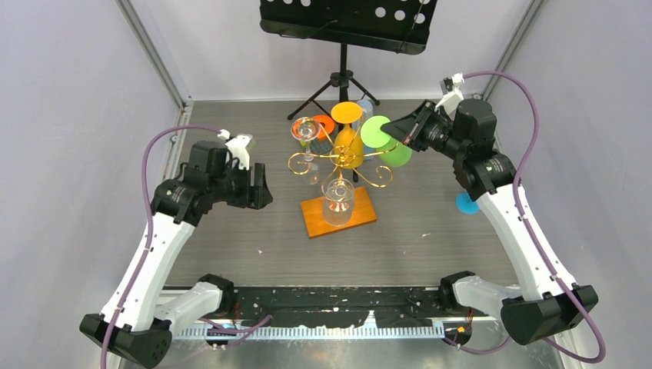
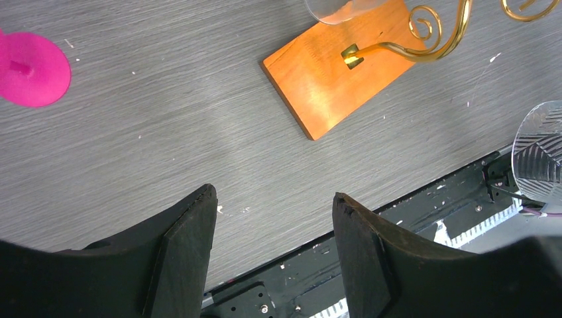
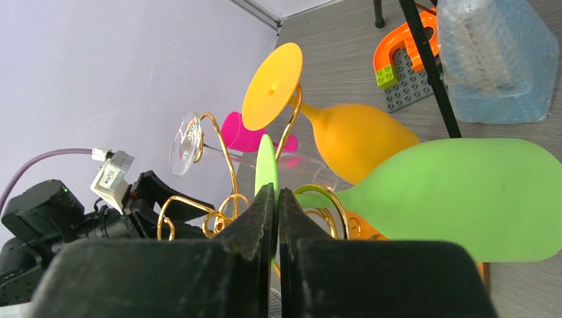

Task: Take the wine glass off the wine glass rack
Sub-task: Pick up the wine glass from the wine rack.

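Note:
The wine glass rack (image 1: 367,171) is a gold wire tree on an orange wooden base (image 1: 361,216) at mid-table. Several glasses hang from it. A green wine glass (image 3: 464,192) hangs on the right arm, its stem in a gold loop. My right gripper (image 3: 275,195) is shut on the thin edge of that glass's green foot (image 3: 266,162); from above it (image 1: 404,132) sits at the rack's right side. My left gripper (image 2: 275,199) is open and empty over bare table left of the rack (image 2: 437,46), near the base (image 2: 338,66).
An orange glass (image 3: 351,132), a pink one (image 3: 242,132) and clear glasses (image 1: 338,201) also hang on the rack. A black music stand (image 1: 346,23) stands behind. Lego pieces (image 3: 397,56) and a clear plastic container (image 3: 494,59) lie at the back. A blue disc (image 1: 466,203) lies on the right.

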Motion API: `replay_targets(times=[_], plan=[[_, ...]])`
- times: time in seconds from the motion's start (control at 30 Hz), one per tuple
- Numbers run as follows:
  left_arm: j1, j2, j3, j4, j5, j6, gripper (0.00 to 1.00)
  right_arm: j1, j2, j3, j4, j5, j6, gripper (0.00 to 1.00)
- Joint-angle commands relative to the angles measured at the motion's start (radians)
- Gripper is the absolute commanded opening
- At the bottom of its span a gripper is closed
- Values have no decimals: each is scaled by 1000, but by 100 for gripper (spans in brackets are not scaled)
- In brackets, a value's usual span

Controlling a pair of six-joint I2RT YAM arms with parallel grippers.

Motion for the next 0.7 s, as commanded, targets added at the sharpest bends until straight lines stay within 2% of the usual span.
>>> replay_targets(times=[0.0, 0.27, 0.67], plan=[[-5, -16, 14, 21, -8, 15, 64, -4, -51, -1, 80, 30, 55, 6], [-6, -9, 23, 19, -4, 14, 64, -44, -104, -19, 71, 52, 75, 6], [-6, 1, 32, 21, 1, 11, 64, -69, -162, -83, 64, -25, 53, 6]])
